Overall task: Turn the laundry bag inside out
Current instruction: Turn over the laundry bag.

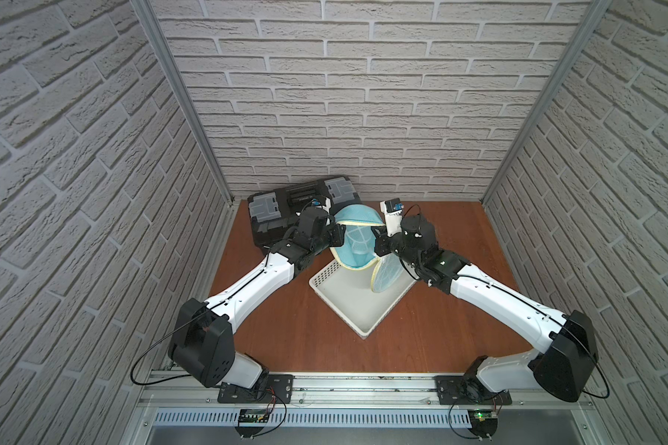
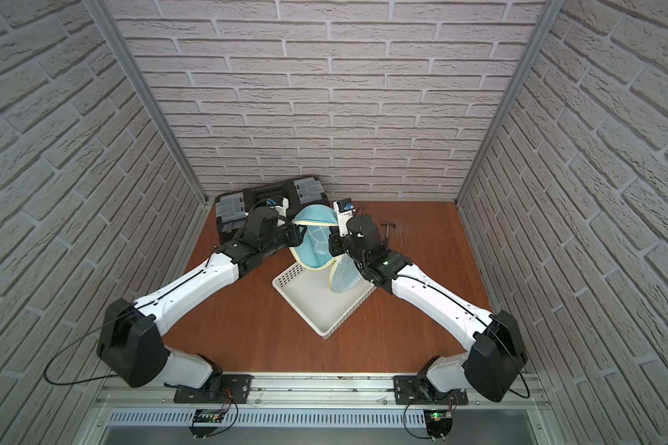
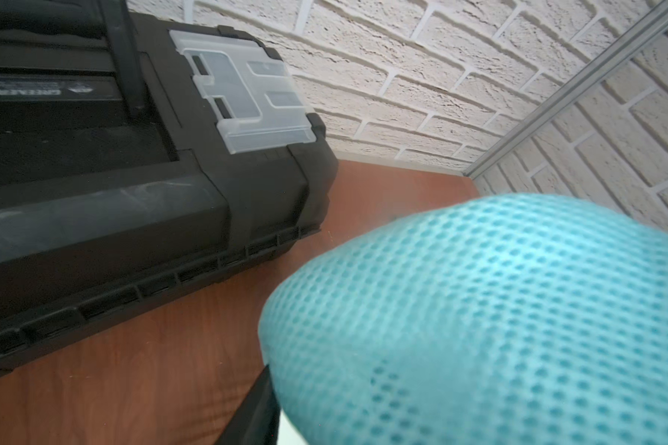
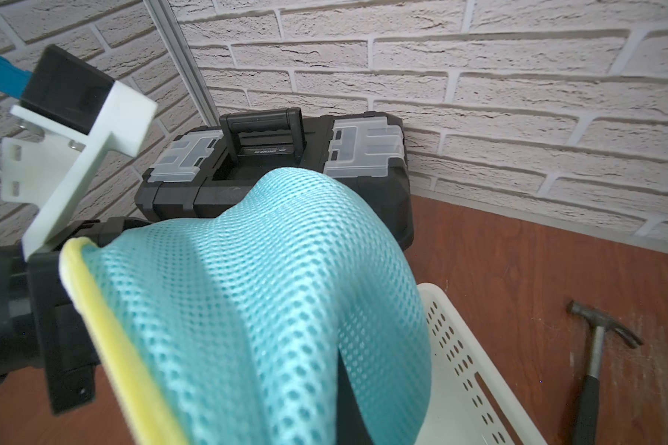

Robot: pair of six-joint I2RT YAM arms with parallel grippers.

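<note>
The laundry bag (image 1: 357,240) (image 2: 317,242), light-blue mesh with yellow trim, hangs stretched between my two grippers above the far corner of the white basket. Its mouth faces my base, and a round spoked end flap (image 1: 388,275) dangles into the basket. My left gripper (image 1: 340,235) is at the bag's left rim. In the left wrist view mesh (image 3: 479,308) covers the jaws and only one dark finger (image 3: 257,404) shows. My right gripper (image 1: 378,242) is shut on the right rim. In the right wrist view the mesh (image 4: 267,289) folds around its dark finger (image 4: 348,393).
The white perforated basket (image 1: 321,279) sits diagonally mid-table under the bag. A black toolbox (image 1: 278,215) (image 4: 270,165) stands at the back left, close behind the left wrist. A hammer (image 2: 385,227) (image 4: 594,358) lies right of the right wrist. Brick walls enclose three sides.
</note>
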